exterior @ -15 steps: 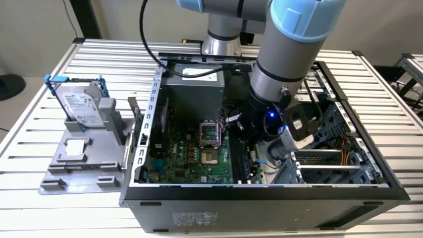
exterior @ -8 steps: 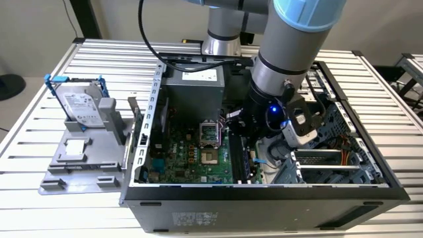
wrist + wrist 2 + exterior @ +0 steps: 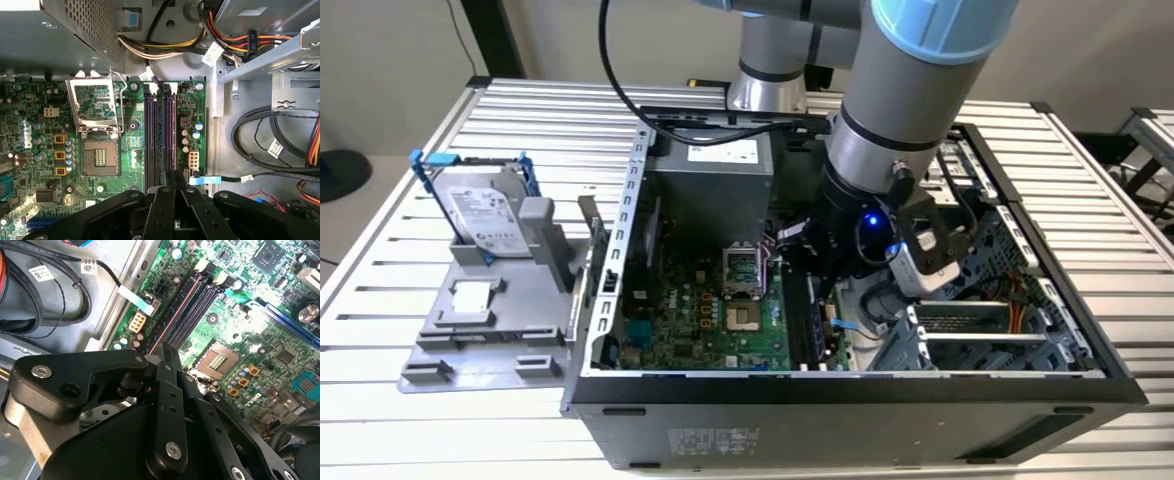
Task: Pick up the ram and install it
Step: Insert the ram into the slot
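The gripper point(image 3: 159, 359) was down inside the open computer case point(image 3: 854, 385), its fingers closed on the ram point(image 3: 170, 320). The ram stood edge-on in a black motherboard slot point(image 3: 151, 135) beside the processor socket point(image 3: 100, 157).

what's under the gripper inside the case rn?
Under the gripper, in both wrist views, sit the motherboard's long black memory slots, with the ram standing edge-on in one. The open CPU socket lies beside them. The slots' near ends are covered by the gripper.
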### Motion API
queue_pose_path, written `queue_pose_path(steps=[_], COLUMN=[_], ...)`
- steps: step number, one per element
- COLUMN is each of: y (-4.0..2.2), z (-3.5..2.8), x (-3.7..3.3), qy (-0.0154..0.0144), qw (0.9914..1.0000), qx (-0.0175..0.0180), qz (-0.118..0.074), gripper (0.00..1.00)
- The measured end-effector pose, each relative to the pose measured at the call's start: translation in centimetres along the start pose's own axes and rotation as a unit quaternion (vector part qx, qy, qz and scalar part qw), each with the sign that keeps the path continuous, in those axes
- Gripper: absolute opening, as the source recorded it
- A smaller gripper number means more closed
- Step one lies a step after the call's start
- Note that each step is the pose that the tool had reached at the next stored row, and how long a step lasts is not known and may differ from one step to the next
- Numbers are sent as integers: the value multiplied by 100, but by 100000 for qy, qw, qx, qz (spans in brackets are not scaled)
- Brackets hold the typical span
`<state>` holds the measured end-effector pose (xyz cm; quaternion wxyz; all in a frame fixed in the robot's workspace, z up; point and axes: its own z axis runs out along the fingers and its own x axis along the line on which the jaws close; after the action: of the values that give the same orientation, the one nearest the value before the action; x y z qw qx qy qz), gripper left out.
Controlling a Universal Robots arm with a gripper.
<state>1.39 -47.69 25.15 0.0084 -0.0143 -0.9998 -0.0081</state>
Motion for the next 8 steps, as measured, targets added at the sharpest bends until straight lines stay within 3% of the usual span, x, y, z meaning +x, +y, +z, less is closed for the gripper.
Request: queue_pose_path(steps=[8], y=[0], z=[0], x=[2], qy=[0], qw=[100000], qx=[2], qz=[1], gripper=[0])
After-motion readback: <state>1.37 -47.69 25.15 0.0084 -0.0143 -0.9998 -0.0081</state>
